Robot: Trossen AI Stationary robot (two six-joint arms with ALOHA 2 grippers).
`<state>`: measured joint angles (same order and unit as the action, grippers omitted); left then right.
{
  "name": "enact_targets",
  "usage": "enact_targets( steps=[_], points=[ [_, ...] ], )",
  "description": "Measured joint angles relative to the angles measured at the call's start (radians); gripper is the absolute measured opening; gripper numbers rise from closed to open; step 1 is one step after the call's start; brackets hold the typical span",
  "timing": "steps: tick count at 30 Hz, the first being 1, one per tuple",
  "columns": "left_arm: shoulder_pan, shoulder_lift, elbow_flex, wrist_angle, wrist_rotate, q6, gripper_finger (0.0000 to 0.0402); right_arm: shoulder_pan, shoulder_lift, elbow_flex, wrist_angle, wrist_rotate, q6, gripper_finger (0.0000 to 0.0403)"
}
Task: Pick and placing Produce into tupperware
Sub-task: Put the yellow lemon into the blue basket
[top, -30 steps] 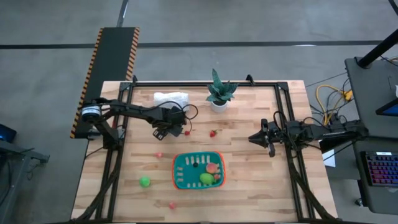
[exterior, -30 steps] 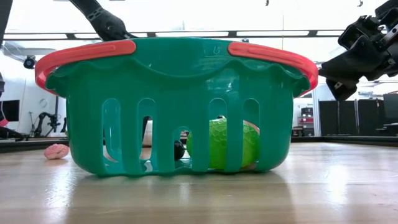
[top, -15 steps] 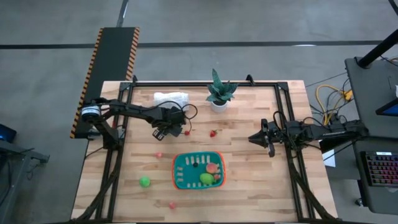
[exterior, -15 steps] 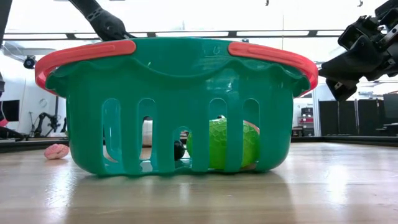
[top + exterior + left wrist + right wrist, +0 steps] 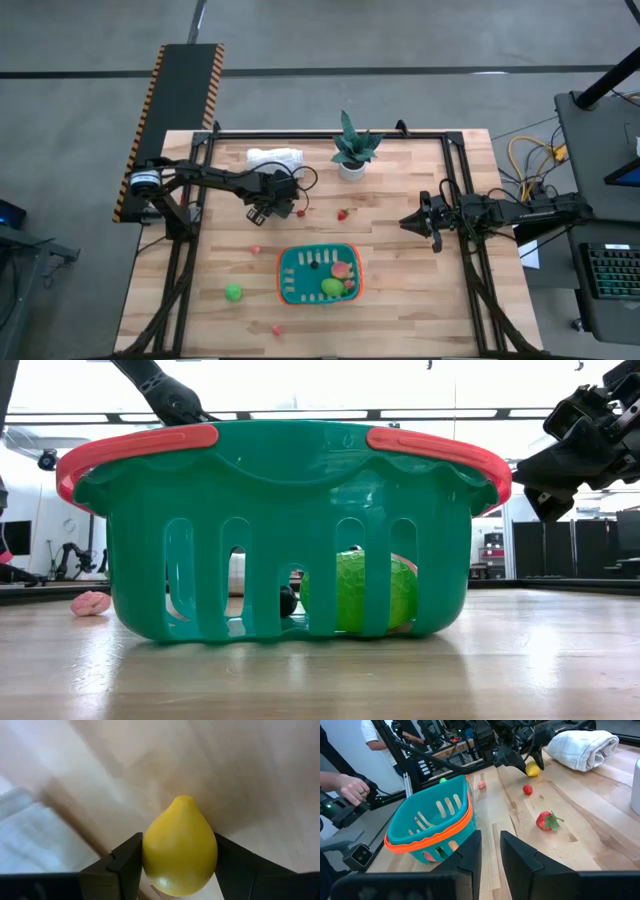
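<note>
From the high view, I am keeping the left gripper (image 5: 283, 208) out over the middle-left of the table (image 5: 400, 300), near the cloth (image 5: 275, 157), with the arm stretched in from the left edge. The tub (image 5: 319, 273) is sitting nearer the front, well apart from that gripper, with a green piece (image 5: 331, 288), a pink piece (image 5: 341, 269) and a dark bit already in it. A strawberry (image 5: 343, 214) and other small pieces are lying loose on the wood. The right gripper (image 5: 418, 220) is waiting at the right side, pointing inward.

In the low view, I am looking through the tub's slotted wall; the green piece is resting inside and one pink piece (image 5: 90, 603) is lying outside beside it.

In the left wrist view, I am gripping the lemon (image 5: 180, 852): both fingers are pressing its widest part, with the pointed end facing away.

The right wrist view is showing its own fingers nearly together with a narrow gap, holding nothing, and the left gripper down at the lemon close to the table.

My worry is the lemon's smooth, rounded skin: it could squirt out if I lift fast or swing hard toward the tub. It could also clip the tub's orange rim and bounce out if I release too low or off-centre.
</note>
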<state>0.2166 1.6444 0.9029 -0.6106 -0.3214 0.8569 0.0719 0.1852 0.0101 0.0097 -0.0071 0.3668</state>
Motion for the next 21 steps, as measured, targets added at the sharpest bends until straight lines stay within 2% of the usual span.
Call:
enact_targets(
  steps=[9, 21],
  points=[
    [0.000, -0.087, 0.011, -0.008, -0.002, -0.069, 0.0183, 0.000, 0.000, 0.000, 0.000, 0.000, 0.000, 0.0063],
    [-0.002, -0.327, 0.006, -0.045, 0.002, -0.250, 0.0183, 0.000, 0.000, 0.000, 0.000, 0.001, 0.000, 0.0063]
  ],
)
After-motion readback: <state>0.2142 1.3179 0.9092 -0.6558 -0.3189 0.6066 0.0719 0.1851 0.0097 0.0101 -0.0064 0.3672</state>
